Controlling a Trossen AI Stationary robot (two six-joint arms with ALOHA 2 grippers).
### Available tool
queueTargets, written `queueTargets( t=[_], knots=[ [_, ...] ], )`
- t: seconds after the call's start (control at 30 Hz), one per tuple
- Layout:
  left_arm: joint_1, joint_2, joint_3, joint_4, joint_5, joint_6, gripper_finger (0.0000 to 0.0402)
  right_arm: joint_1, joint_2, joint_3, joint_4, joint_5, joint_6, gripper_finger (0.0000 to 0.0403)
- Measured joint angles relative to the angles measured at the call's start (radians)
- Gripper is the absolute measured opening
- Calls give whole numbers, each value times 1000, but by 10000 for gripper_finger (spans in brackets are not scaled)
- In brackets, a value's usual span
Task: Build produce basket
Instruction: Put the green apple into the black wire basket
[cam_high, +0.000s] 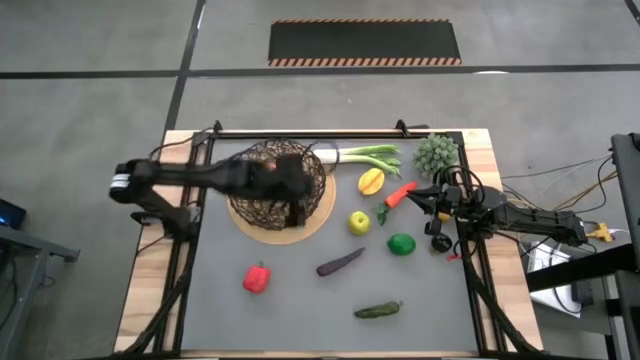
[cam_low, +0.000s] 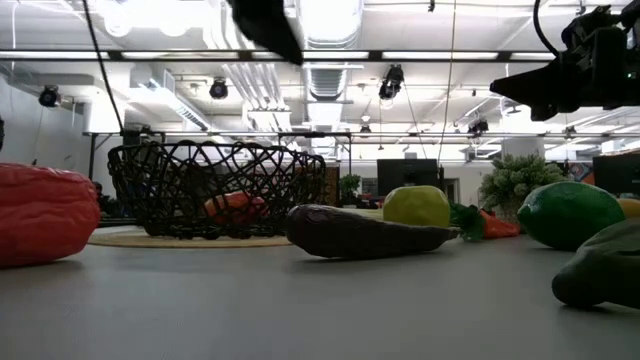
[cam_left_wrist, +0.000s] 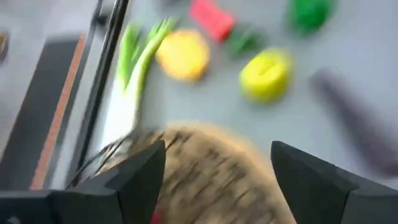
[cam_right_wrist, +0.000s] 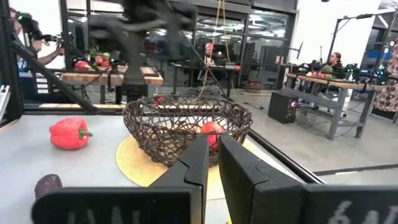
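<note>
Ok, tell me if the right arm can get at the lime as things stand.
Probably yes. The right gripper waits at the table's right edge, and the lime lies on open mat just beside it, with nothing between them. Its fingers are nearly closed, so they would have to open first.

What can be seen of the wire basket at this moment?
The basket is a round, open bowl of dark brown crisscrossing wire strands, standing upright on a flat round tan base disc toward the table's back left. The disc lies flat on the grey mat. One red piece of produce already lies inside, seen through the strands. The left gripper, fingers open, hangs above the bowl; whether it touches the rim is unclear. The leek lies just beside it.
</note>
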Motion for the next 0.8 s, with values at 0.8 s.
queueTargets(
  t=[0.8],
  knots=[
    [-450,-413,-772,1075,-17,238,272,9,43,0,281,-70,174,27]
  ],
)
